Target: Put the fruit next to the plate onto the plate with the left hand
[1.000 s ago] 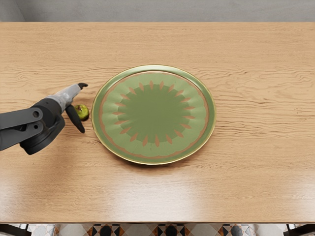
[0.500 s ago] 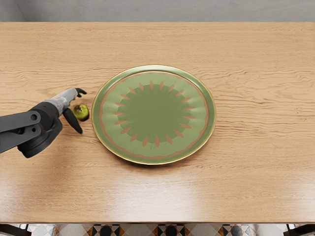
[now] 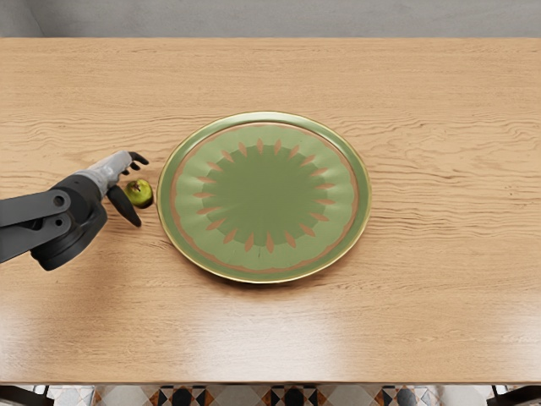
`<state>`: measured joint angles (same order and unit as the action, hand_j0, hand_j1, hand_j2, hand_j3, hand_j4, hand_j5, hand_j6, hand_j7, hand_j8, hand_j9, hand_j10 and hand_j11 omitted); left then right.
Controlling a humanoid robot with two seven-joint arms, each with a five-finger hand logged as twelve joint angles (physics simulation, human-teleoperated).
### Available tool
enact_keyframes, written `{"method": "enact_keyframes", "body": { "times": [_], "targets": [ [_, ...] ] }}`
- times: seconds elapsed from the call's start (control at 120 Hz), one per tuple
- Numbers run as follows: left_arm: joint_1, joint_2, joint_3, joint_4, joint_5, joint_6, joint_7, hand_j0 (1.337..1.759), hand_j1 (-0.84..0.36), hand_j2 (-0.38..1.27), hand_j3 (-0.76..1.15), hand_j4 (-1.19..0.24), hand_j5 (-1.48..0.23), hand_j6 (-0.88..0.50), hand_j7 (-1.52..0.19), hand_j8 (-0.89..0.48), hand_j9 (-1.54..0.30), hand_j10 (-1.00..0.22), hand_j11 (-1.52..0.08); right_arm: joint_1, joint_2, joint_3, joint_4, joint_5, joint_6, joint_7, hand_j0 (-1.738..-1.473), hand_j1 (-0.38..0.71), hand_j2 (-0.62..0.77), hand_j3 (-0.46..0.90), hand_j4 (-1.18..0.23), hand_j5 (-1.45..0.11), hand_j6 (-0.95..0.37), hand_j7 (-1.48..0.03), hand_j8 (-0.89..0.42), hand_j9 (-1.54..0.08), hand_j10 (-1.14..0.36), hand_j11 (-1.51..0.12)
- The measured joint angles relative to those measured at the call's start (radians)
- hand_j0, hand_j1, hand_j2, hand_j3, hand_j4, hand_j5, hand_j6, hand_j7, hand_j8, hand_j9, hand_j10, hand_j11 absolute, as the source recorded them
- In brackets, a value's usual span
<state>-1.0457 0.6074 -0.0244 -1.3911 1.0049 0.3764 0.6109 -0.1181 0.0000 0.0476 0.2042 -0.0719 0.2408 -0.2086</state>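
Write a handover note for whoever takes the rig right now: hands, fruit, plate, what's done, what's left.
Left hand: open, low over the table, with the thumb on the near side and the fingers on the far side of the fruit; no closed grasp visible.
Right hand: out of view.
Fruit: on the table, just off the plate's left rim.
Plate: mid-table, nothing on it.
Done: the hand is positioned at the fruit.
Left: close on the fruit, lift it, carry it right over the rim, set it on the plate, release.
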Motion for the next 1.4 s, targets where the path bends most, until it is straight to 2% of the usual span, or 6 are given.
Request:
{"method": "enact_keyframes", "body": {
  "times": [0.383, 0.542, 0.733, 0.908, 1.117, 1.4],
  "targets": [
    [0.007, -0.005, -0.002, 0.002, -0.009, 0.008, 0.000, 1.658, -0.03, 0.07, 0.00, -0.32, -0.42, -0.33, -0.42, -0.33, -0.42, -0.32, -0.42, 0.000, 0.000, 0.000, 0.000, 0.000, 0.000, 0.000, -1.658, -0.34, 0.00, 0.00, -0.01, -0.01, -0.01, -0.01, -0.01, -0.01, -0.01, -0.01],
    [0.007, -0.001, -0.002, 0.002, -0.078, 0.002, -0.001, 1.658, -0.27, 0.11, 0.00, -0.55, -0.66, -0.45, -0.68, -0.48, -0.62, -0.52, -0.61, 0.000, 0.000, 0.000, 0.000, 0.000, 0.000, 0.000, -1.658, -0.34, 0.00, 0.00, -0.01, -0.01, -0.01, -0.01, -0.01, -0.01, -0.01, -0.01],
    [0.007, 0.003, -0.007, 0.001, -0.120, -0.002, -0.010, 1.657, -0.37, 0.36, 0.05, -0.68, -0.89, -0.41, -0.92, -0.35, -0.80, -0.34, -0.88, 0.000, 0.000, 0.000, 0.000, 0.000, 0.000, 0.000, -1.658, -0.34, 0.00, 0.00, -0.01, -0.01, -0.01, -0.01, -0.01, -0.01, -0.01, -0.01],
    [0.007, 0.024, -0.018, 0.000, -0.144, -0.003, -0.015, 1.655, -0.43, 0.49, 0.03, -0.62, -1.04, -0.28, -1.04, -0.59, -0.50, -0.55, -0.62, 0.000, 0.000, 0.000, 0.000, 0.000, 0.000, 0.000, -1.658, -0.34, 0.00, 0.00, -0.01, -0.01, -0.01, -0.01, -0.01, -0.01, -0.01, -0.01],
    [0.008, 0.099, -0.076, 0.001, -0.173, -0.002, 0.000, 1.650, -0.44, 0.46, 0.01, -0.64, -1.13, -0.26, -1.12, -0.40, -0.92, -0.74, -0.96, 0.000, 0.000, 0.000, 0.000, 0.000, 0.000, 0.000, -1.658, -0.34, 0.00, 0.00, -0.01, -0.01, -0.01, -0.01, -0.01, -0.01, -0.01, -0.01],
    [-0.039, 0.075, -0.215, -0.001, -0.183, -0.009, 0.001, 1.642, -0.45, 0.43, 0.00, -0.66, -1.18, -0.23, -1.17, -0.30, -1.12, -0.82, -1.13, 0.000, 0.000, 0.000, 0.000, 0.000, 0.000, 0.000, -1.658, -0.34, 0.00, 0.00, -0.01, -0.01, -0.01, -0.01, -0.01, -0.01, -0.01, -0.01]
  ]
}}
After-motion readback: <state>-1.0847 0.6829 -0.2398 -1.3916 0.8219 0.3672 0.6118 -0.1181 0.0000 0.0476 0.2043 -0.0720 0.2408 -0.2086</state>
